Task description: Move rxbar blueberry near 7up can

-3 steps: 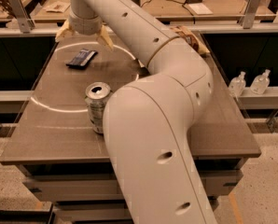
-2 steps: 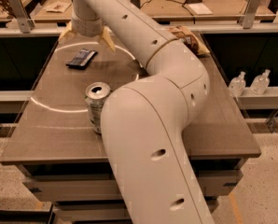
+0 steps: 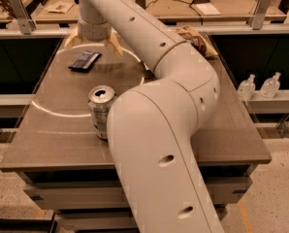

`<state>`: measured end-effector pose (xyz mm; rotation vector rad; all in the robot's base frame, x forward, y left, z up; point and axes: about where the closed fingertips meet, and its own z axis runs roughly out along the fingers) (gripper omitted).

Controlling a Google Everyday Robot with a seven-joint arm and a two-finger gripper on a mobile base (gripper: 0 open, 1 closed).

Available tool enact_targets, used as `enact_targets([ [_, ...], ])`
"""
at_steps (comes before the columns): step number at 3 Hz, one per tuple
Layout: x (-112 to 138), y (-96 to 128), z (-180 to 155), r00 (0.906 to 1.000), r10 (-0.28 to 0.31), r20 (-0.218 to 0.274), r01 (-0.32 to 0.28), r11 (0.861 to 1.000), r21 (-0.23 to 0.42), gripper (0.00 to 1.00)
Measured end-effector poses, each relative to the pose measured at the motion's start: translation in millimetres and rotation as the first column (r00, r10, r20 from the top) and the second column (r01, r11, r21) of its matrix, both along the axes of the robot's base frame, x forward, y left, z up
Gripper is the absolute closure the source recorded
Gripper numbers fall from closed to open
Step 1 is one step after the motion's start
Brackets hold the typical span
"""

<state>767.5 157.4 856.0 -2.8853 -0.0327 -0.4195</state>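
gripper (image 3: 93, 41): fingers apart, empty; shifted slightly right and down.
rxbar blueberry (image 3: 85, 60): just before it, unmoved.
7up can (image 3: 102, 111): well nearer camera.

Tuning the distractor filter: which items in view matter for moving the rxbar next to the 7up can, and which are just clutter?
Job:
- rxbar blueberry, flat at the far left of the table
- 7up can, upright near the front
- gripper, open, just beyond the bar

Lying about:
- chip bag, far right of the table
- two clear bottles, off the table's right side
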Motion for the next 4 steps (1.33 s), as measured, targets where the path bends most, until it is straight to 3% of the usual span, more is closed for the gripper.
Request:
enact_targets([
  [1, -4.8, 9.4, -1.6, 0.9976, 0.068, 0.016, -0.068, 0.998, 0.002, 0.00],
  [2, -8.7, 24.7, -3.3, 0.9869, 0.157, 0.036, -0.160, 0.984, 0.084, 0.00],
  [3, -10.1, 35.7, -5.8, 0.9820, 0.183, 0.046, -0.186, 0.979, 0.080, 0.00],
  [4, -6.7, 39.6, -15.1, 0.9903, 0.136, 0.030, -0.135, 0.991, -0.027, 0.00],
])
